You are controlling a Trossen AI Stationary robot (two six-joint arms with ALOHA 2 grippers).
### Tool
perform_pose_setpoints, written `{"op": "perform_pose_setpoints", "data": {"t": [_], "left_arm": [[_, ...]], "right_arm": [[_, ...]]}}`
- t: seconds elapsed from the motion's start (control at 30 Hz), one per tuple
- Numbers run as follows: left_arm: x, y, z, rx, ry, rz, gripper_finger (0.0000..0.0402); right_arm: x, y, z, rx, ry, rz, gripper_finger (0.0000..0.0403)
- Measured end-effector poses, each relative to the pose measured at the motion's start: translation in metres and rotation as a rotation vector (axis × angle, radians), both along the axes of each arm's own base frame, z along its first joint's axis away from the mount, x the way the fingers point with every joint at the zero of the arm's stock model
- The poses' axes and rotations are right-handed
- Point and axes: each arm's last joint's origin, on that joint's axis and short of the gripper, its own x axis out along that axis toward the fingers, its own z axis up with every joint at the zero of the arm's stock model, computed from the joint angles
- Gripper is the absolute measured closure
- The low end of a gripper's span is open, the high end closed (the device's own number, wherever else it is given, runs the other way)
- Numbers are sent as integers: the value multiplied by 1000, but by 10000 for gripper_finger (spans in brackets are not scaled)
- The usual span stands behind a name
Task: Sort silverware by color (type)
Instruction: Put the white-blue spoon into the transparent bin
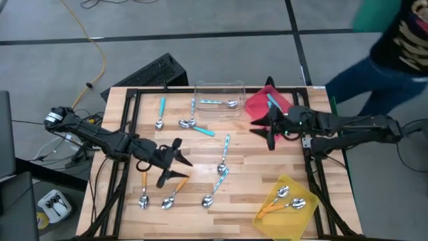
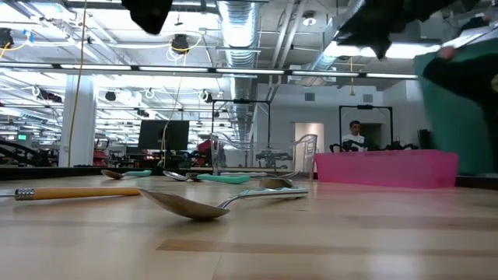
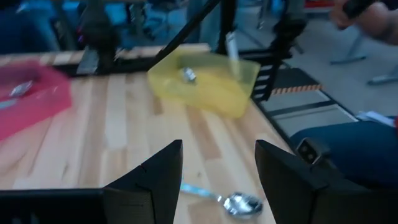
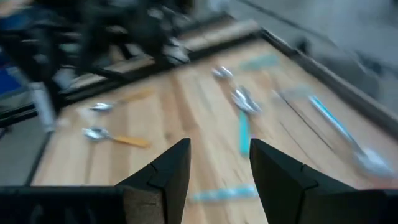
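I see my left gripper open and empty above the orange spoons; my right gripper hovers open beside the red tray.

Overhead down, low level across table, 2 wrist views

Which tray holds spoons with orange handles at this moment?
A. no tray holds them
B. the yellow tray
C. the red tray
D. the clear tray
B. In the high view, the orange-handled spoons lie inside the yellow tray at the table's near right corner, while the red tray and the clear tray hold only blue-toned handles.
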Motion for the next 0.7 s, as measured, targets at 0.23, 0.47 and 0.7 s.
{"op": "perform_pose_setpoints", "data": {"t": [0.23,0.47,0.7], "left_arm": [[-3,-15,8,0,-87,-92,216],[-5,-22,11,-20,-116,-125,216],[-10,-28,22,-75,-203,-149,216]], "right_arm": [[29,37,10,-161,-213,205,214],[54,65,-5,-190,-233,279,214],[77,81,-27,-182,-216,292,214]]}}
